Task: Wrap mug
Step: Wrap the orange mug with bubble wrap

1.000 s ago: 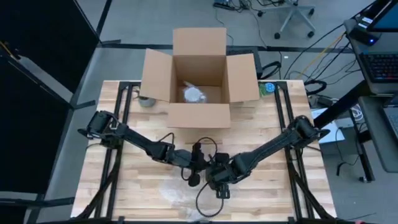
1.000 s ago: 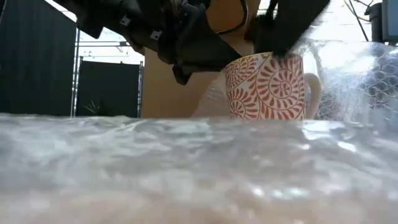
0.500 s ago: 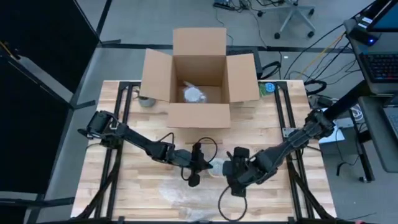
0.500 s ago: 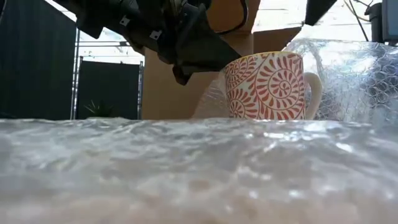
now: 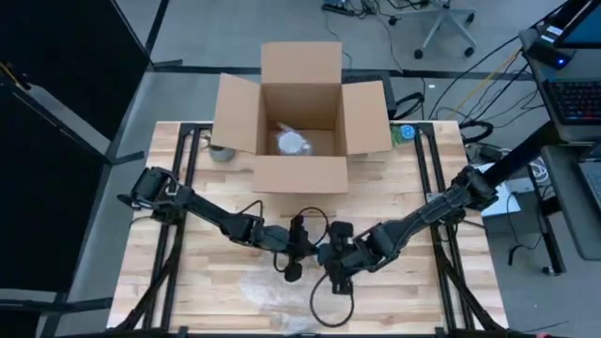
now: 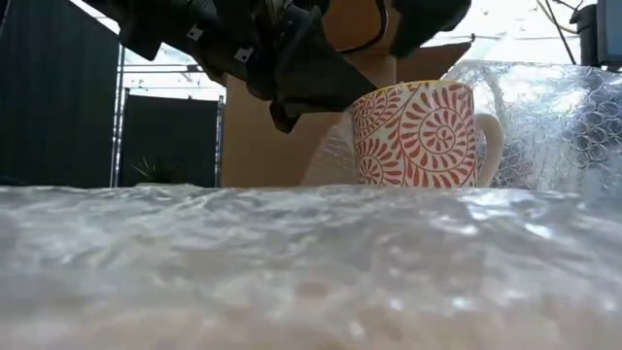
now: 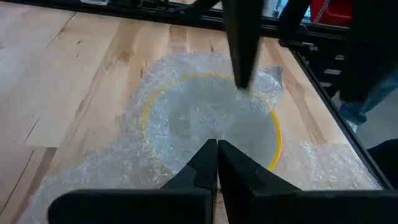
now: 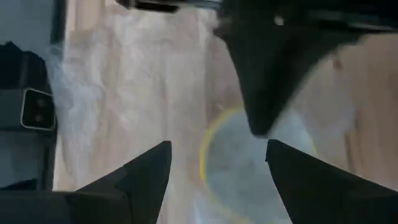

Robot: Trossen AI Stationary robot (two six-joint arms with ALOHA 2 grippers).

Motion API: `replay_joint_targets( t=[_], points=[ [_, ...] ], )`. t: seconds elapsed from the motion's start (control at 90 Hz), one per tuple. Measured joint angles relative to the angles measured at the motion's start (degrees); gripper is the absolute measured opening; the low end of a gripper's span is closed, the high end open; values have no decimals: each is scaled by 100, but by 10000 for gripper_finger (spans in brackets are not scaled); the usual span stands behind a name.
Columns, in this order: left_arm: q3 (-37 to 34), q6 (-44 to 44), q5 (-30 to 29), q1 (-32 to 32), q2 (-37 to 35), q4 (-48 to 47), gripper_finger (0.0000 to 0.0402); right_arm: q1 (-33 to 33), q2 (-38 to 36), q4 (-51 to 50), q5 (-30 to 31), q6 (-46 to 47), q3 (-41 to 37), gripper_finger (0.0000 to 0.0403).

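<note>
Both arms reach inward to mid-table point(image 5: 188, 282). The left end effector point(image 7: 216, 163) has its fingers pressed together, apparently pinching bubble wrap point(image 7: 112, 168) above the mug point(image 6: 420, 134). The right end effector point(image 8: 214, 180) hangs close over the mug with fingers spread apart, grasping nothing. The mug stands upright on the bubble wrap, mouth upward, handle toward the low view's right.
</note>
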Motion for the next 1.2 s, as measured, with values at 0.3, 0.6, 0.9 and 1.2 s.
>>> replay_joint_targets(
  t=[0.3, 0.6, 0.9, 1.2],
  points=[
    [-2, 4, -7, 0, 1, 24, 0, -184, 953, -20, -538, -17, -2, 251],
    [-4, -3, -9, 0, -1, 15, 0, -208, 1380, 49, -779, -179, 43, 251],
    [-2, -5, -15, 0, -1, -7, 0, -197, 601, -151, -931, -44, 269, 251],
    [-2, -73, -13, 0, 0, 7, 0, 145, -260, -401, -483, 553, 275, 251]
  ],
)
